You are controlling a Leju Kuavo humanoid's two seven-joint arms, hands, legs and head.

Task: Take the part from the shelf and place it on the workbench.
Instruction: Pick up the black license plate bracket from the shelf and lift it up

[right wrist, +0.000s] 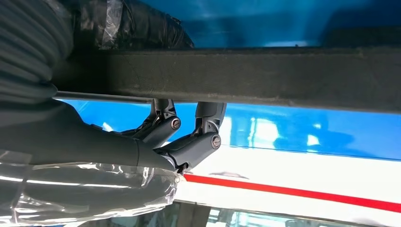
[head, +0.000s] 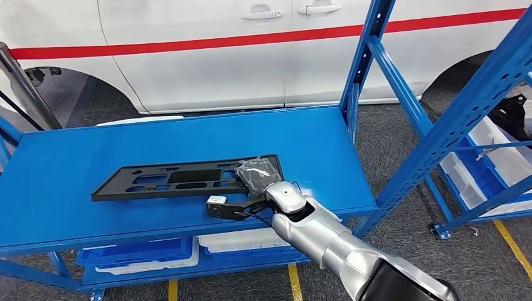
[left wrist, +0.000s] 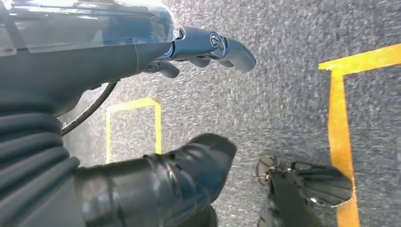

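Right hand (head: 256, 177) clamps its fingers (right wrist: 196, 142) around the right end of the flat black part (head: 169, 179) lying near the blue shelf's (head: 75, 163) front edge, apparently ready to lift it, while the left hand (left wrist: 142, 94) hangs loose over floor.

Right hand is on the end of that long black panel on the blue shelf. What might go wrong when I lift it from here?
Two risks:
1. The right hand grips the long flat black plastic panel at one end only, so the far end may sag, twist or drag across the blue metal shelf.
2. The blue upright post stands close beside the hand; swinging the panel out could knock it.
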